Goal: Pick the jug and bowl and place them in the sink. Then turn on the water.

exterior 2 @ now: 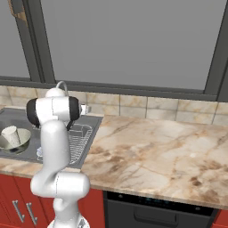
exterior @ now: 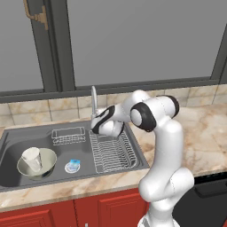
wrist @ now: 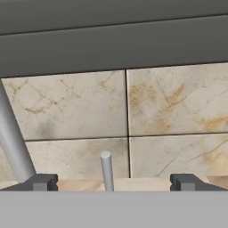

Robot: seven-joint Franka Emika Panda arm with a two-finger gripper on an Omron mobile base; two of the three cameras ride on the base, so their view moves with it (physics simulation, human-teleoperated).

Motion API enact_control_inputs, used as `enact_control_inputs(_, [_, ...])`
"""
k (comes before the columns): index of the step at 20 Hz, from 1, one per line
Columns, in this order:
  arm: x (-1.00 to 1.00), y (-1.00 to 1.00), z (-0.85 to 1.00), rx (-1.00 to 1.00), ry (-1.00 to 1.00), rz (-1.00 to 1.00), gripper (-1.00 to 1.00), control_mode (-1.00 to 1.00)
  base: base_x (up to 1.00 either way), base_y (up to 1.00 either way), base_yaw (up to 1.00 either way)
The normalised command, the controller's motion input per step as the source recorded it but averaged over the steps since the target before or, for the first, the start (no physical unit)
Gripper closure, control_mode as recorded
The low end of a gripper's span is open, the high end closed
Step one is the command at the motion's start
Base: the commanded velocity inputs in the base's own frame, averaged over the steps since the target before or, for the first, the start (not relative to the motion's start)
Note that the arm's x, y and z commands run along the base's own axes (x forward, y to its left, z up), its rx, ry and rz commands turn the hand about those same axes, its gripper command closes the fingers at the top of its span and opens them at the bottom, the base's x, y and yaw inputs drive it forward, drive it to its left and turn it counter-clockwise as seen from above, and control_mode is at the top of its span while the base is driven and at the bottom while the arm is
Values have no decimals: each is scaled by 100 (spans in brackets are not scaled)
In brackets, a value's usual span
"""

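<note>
Glossy metallic bowl [exterior: 37, 164], smooth white jug [exterior: 32, 158], matt dark sink [exterior: 13, 142], veined marble-look counter [exterior 2: 156, 151].

Light: flat and even, casting only faint shadows.
Glare: soft sheen showing on the white glossy robot arm [exterior: 168, 133].
Sharpness: everything rendering crisp, with no blur.

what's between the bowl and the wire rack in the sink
A small blue-white drain disc on the sink floor, between the bowl and the wire rack, in the left base view.
</note>
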Motion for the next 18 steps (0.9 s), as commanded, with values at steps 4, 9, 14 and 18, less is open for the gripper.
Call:
enact_control_inputs(4, [14, 0, -1, 0, 0, 0, -100, -100, 0, 0, 0])
enact_control_inputs(9, [9, 0, -9, 0, 0, 0, -100, -100, 0, 0, 0])
enact_control_inputs(14, [4, 0, -13, 0, 0, 0, -100, -100, 0, 0, 0])
enact_control_inputs(18, [8, 0, -11, 0, 0, 0, -100, -100, 0, 0, 0])
